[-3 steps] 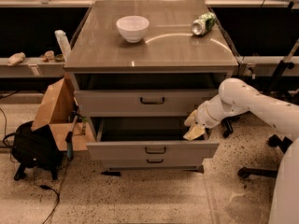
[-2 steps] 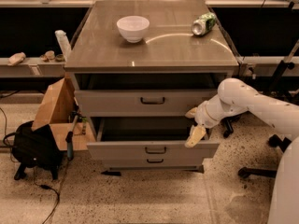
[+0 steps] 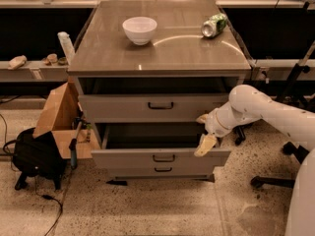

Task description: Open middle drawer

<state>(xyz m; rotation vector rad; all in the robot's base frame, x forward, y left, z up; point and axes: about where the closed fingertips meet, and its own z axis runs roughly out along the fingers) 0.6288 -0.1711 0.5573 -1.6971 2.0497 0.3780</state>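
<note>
Far left of the middle drawer: a black bag on the floor, then a cardboard box just beside the drawer's left end. Middle drawer itself standing well out from the cabinet, front proud of the drawers above and below, small dark handle at centre, interior in shadow. Above the middle drawer, on the cabinet top: a white bowl left of centre, a green can lying on its side toward the right. At the middle drawer's right end: the gripper, low at the front's upper corner, touching or just beside it, hard to say which. Wide open. Beyond it, the white arm reaching in from the right. Judged as a pause in the pulling, with the opening largely done. Next, probably: turn and close the gripper at the front's right end, without nudging the front shut.
</note>
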